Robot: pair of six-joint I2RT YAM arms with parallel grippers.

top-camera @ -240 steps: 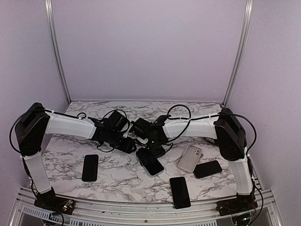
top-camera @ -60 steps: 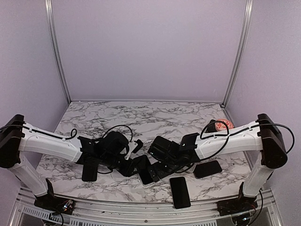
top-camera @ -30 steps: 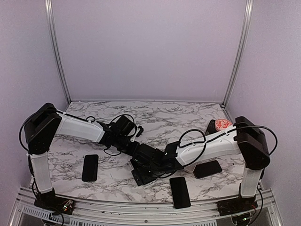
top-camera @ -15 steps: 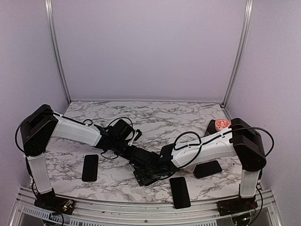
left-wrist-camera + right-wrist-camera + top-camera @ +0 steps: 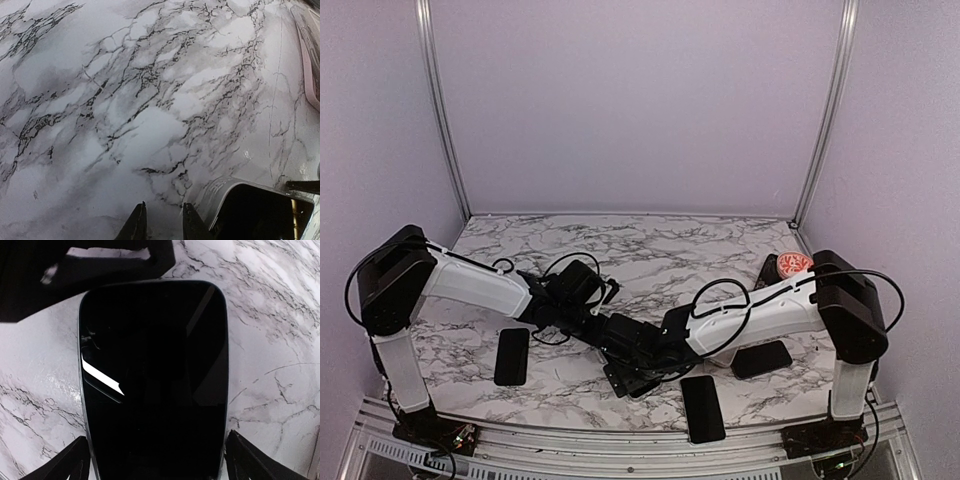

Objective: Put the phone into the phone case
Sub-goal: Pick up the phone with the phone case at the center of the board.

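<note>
Four black phones on table; one pinkish case; two arms.

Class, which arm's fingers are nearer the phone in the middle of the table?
Right. The right fingers flank the phone, one on each side; the left fingers sit just off its corner.
</note>
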